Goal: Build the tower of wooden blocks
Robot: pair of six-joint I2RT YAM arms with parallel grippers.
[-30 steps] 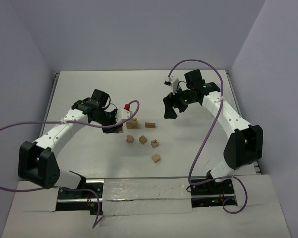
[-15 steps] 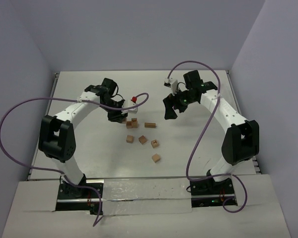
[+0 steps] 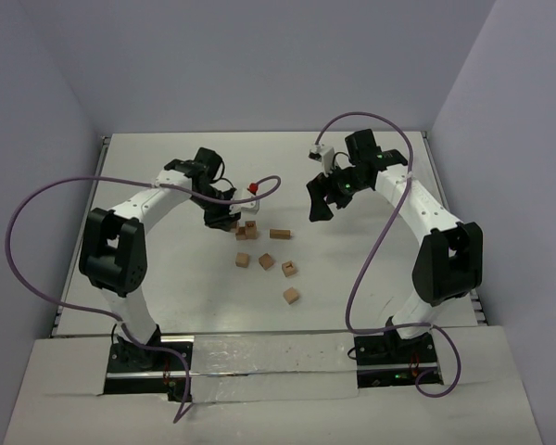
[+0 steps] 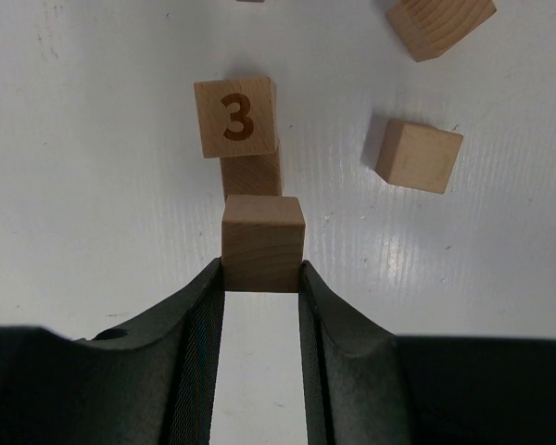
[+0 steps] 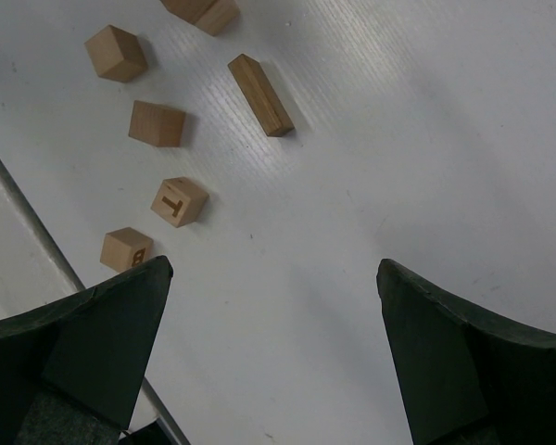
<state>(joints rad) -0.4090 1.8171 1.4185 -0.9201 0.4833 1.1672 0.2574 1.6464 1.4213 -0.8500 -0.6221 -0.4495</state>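
Observation:
My left gripper (image 4: 262,278) is shut on a plain wood block (image 4: 262,243), pinched between both fingertips. Just beyond it stands the tower (image 4: 236,116): a block marked 3 on top of another block (image 4: 252,174). In the top view the left gripper (image 3: 224,221) sits just left of that stack (image 3: 250,229). Loose wood blocks lie around it: a short cuboid (image 3: 279,234) and cubes (image 3: 243,260), (image 3: 266,261), (image 3: 289,269), (image 3: 291,296). My right gripper (image 3: 320,206) hangs open over bare table, right of the blocks. In the right wrist view the right gripper (image 5: 273,278) holds nothing.
The white table (image 3: 167,278) ends at grey walls on the left, back and right. Purple cables (image 3: 37,204) loop beside both arms. In the right wrist view the cuboid (image 5: 260,94) and cubes marked T (image 5: 179,200) and B (image 5: 126,248) lie at upper left.
The left arm has folded up and its gripper, still holding the block, has shifted lower and toward the back wall. The right arm has barely moved.

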